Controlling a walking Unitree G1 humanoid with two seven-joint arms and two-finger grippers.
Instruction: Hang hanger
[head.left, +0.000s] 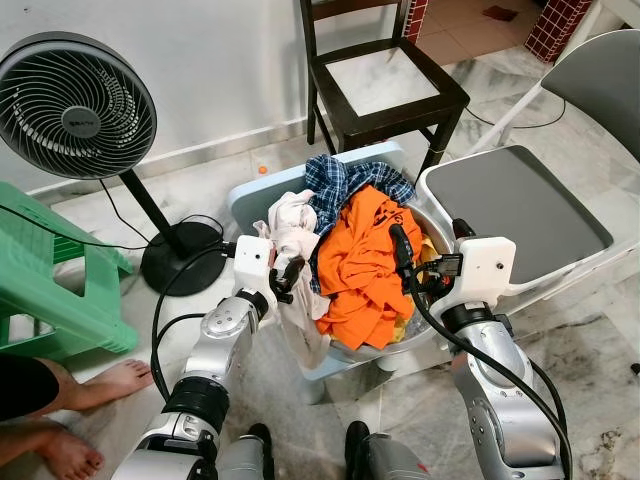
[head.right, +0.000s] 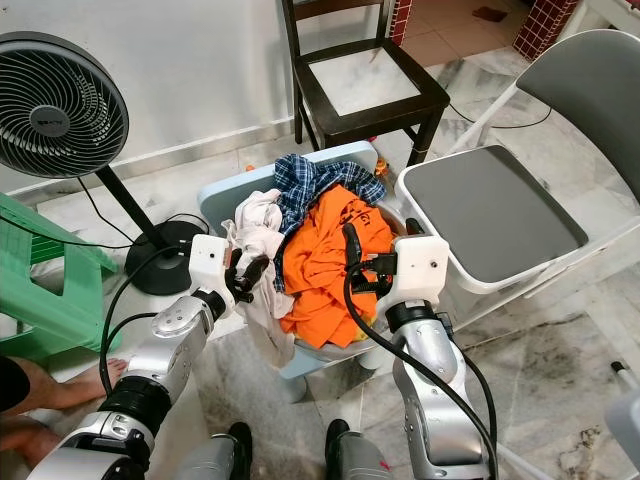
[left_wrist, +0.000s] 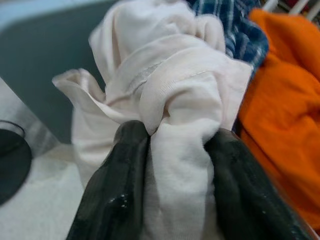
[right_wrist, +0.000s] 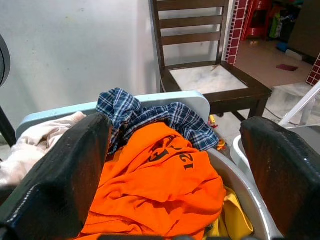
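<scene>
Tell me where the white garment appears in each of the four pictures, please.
Left eye view: white garment at the laundry basket's left edge, left of the orange garment.
Right eye view: same place.
Left wrist view: centre, pinched by the left end effector.
Right wrist view: far left.
Shared landmark: orange garment.

White garment pinched in my left gripper (head.left: 290, 277) at the laundry basket (head.left: 250, 195)

The cream-white shirt (head.left: 292, 232) is bunched and creased, draped over the near-left rim of the pale blue basket, a fold of it clamped between my two black fingers (left_wrist: 117, 200). It lies against a blue plaid shirt (head.left: 340, 180) at the back of the heap and an orange shirt (head.left: 365, 265) with dark print that fills the middle and stays inside the front rim. A bit of yellow cloth (right_wrist: 235, 220) peeks from beneath the orange.
</scene>
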